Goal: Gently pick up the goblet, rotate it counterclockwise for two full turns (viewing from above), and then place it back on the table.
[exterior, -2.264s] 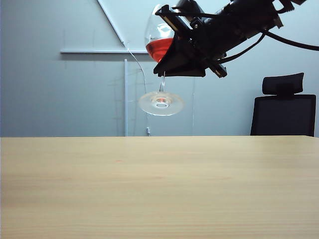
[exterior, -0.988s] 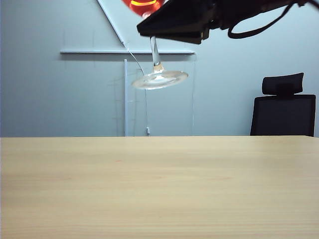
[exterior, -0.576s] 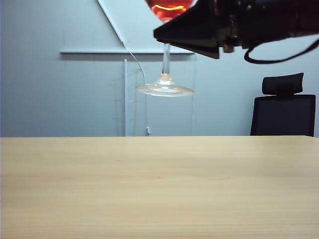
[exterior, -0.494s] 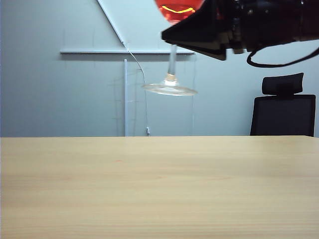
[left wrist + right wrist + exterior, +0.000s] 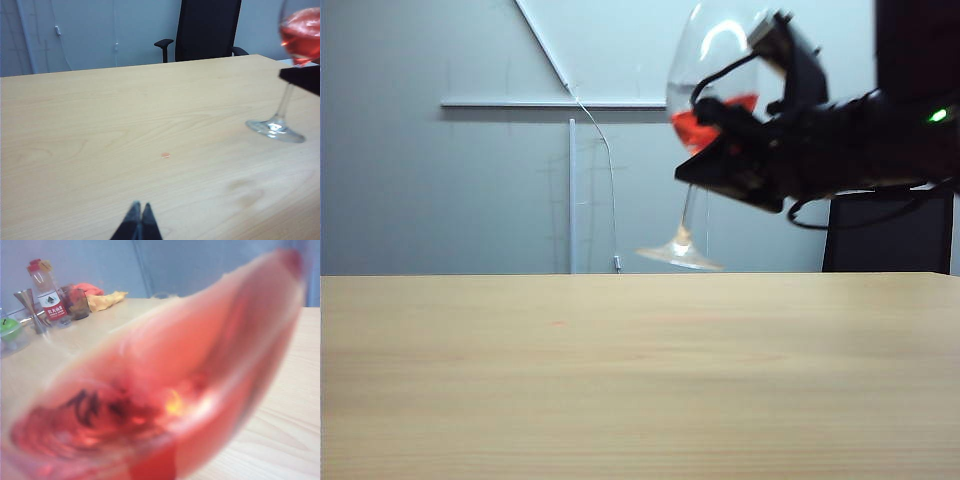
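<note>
While the right claw [image 5: 720,135] grips the goblet [image 5: 705,110] where the bowl narrows toward the stem, the glass hangs tilted in the air above the far part of the surface [image 5: 640,380], its round foot [image 5: 680,258] low and slanted, just over the far edge as the exterior view shows it, though contact with the wood cannot be judged from there. The red liquid [image 5: 700,122] sits in the lower part of the bowl, slanted with the tilt. In the left wrist view the goblet [image 5: 295,60] appears at the side, with its foot [image 5: 275,131] just above or barely at the light wood surface [image 5: 125,130]; whether it touches cannot be told. The right wrist view is almost filled by the blurred red bowl of the goblet [image 5: 165,385], pressed close to the lens, with a labelled bottle [image 5: 46,292] and other small items at a far corner of the surface [image 5: 295,390]. The left claw [image 5: 139,217] hovers low over the near part of the wood, its two dark fingers pressed together with nothing between them, well apart from the glass. A small reddish spot [image 5: 165,155] marks the wood between that claw and the goblet. A black office chair [image 5: 207,30] stands beyond the far edge.
</note>
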